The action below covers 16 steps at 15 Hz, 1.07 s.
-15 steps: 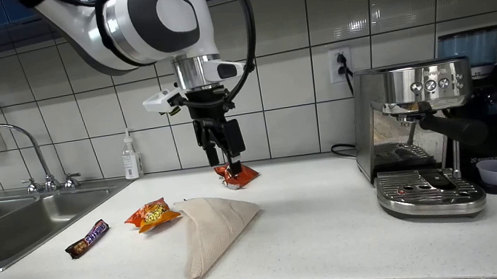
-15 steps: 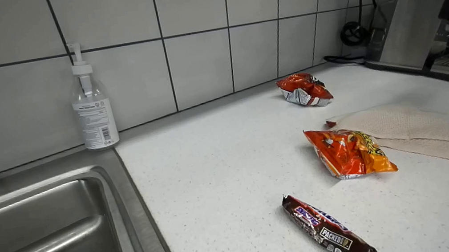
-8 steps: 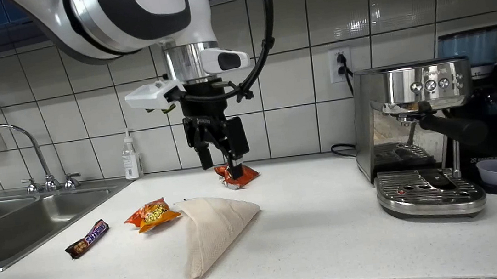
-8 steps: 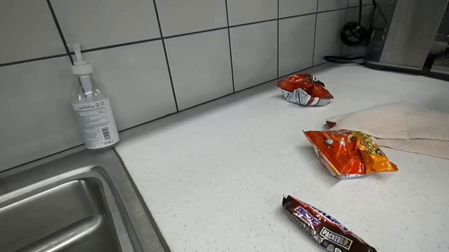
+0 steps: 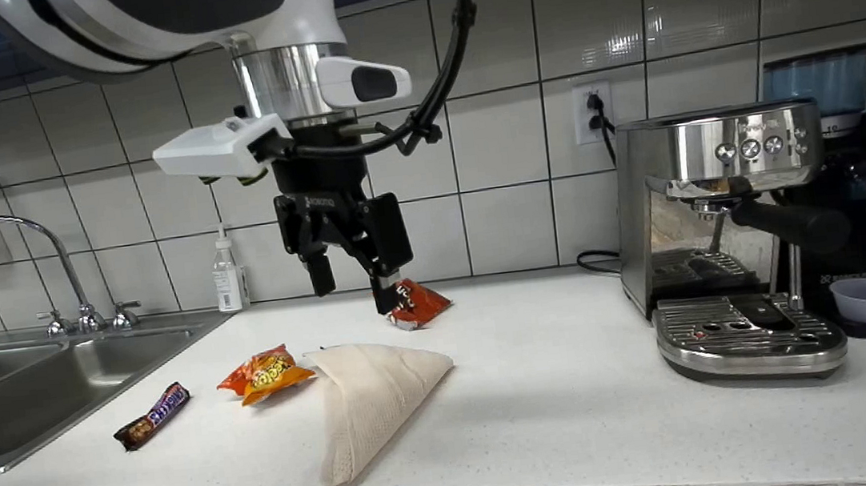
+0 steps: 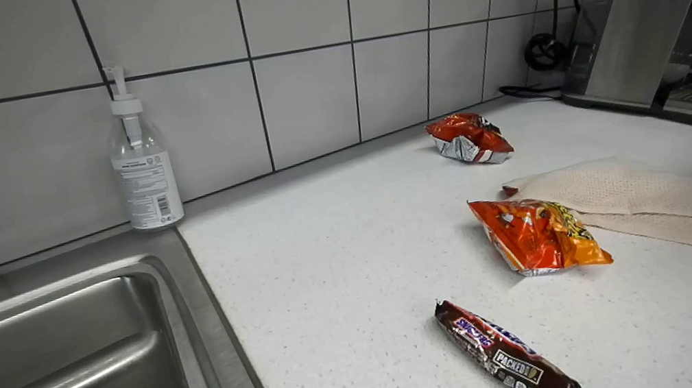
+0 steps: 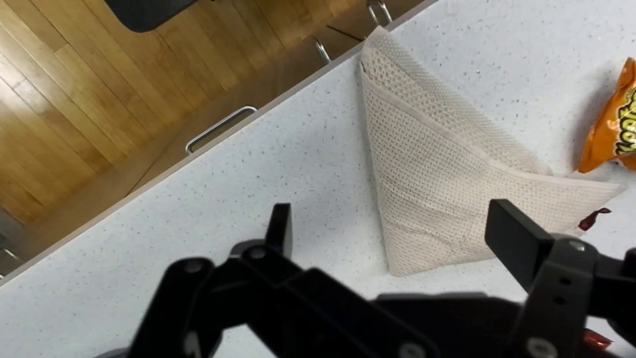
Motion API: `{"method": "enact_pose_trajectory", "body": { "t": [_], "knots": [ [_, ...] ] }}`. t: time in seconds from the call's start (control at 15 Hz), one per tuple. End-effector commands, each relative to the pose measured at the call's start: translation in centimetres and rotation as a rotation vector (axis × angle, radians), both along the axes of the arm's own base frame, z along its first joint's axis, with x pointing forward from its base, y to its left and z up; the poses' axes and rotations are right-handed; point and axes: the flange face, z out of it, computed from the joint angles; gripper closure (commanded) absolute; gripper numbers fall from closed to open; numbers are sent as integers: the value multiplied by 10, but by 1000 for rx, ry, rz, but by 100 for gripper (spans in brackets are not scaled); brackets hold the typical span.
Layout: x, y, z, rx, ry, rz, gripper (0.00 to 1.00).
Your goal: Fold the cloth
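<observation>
Well, thin beige woven cloth (image 7: 442, 174): pitted, open weave with soft creases, folded into a rough triangle; a smooth hem slanted across it, a second layer showing beyond.
Cloth's place: it lay on the white speckled counter (image 5: 549, 424), one tip right at the front edge.
Cloth's heading: the long axis ran from that front tip back to a tip just beside a glossy, crumpled orange packet (image 6: 537, 236); the third tip pointed toward the boxy, polished metal espresso machine (image 5: 693, 232).
Black two-fingered gripper (image 5: 354, 298): it hung above the counter, jaws wide apart, and in the wrist view it hid part of the cloth.
Orange packet: it stood in the way at that tip; in an exterior view it covered a little of the cloth, and whether the two touched could not be told.
Dark red twisted scrap (image 7: 594, 218): it showed at the same tip, too small to identify.
Red foil packet (image 5: 424, 307): crinkled, it sat behind the cloth near the white tiled wall (image 5: 506, 139), partly screened by the gripper in an exterior view.
Slim brown shiny candy bar (image 6: 510, 355): it lay toward the brushed steel sink (image 6: 98, 254), beyond the orange packet.
Clear plastic pump bottle (image 6: 147, 190): it stood upright at the sink's back corner.
</observation>
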Motion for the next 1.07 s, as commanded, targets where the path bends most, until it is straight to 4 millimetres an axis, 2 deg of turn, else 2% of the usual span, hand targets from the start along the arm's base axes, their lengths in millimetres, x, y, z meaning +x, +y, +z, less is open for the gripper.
{"method": "enact_pose_trajectory", "body": {
  "t": [0.0,0.07,0.13,1.0],
  "knots": [
    [-23,13,11,11,-24,53,0],
    [-25,14,12,12,-25,60,0],
    [-9,5,6,5,-8,27,0],
    [-9,6,3,6,-1,29,0]
  ]
}}
